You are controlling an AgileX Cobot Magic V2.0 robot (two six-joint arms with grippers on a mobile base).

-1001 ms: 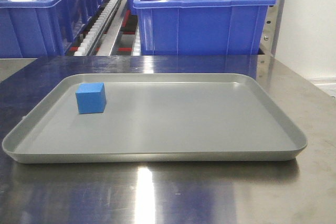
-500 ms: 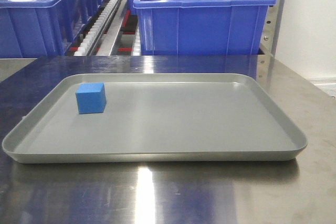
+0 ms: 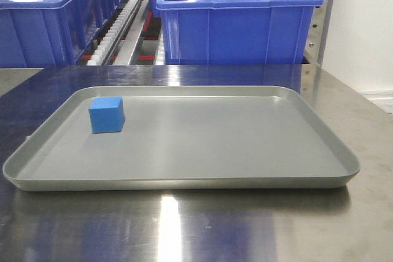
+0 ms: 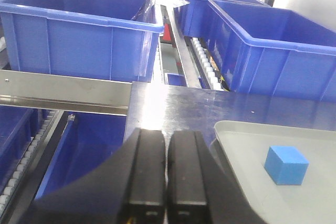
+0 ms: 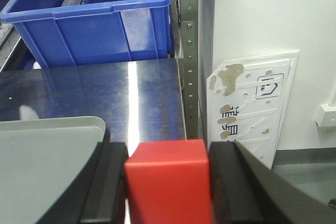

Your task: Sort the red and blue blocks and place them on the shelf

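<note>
Currently we log the light blue block [image 3: 106, 115] resting flat inside the grey tray [image 3: 184, 182], near its far left corner and clear of the rim. The tray lies on the shiny steel tabletop [image 3: 184, 231]. Behind the tabletop, dark-blue bins [image 3: 236, 26] sit on the shelf [image 3: 319, 16]. Its perforated upright rises at the right, and a roller track runs between the bins.

Left wrist view: we note the left gripper [image 4: 167, 145] with its two black fingers pressed together and nothing between them. It sits over the left part of the tabletop, just left of the tray's near corner. The blue block lies to its right, well apart from it.

Right wrist view: we find the right gripper [image 5: 168, 156] clamped on the red block [image 5: 168, 187], with one black pad touching each side face and the block square in the grip. Ahead of it we see the tray's rounded corner at left, bare tabletop beyond, and the shelf upright just right of centre. A white, worn board [image 5: 252, 103] leans against the wall at far right.
</note>
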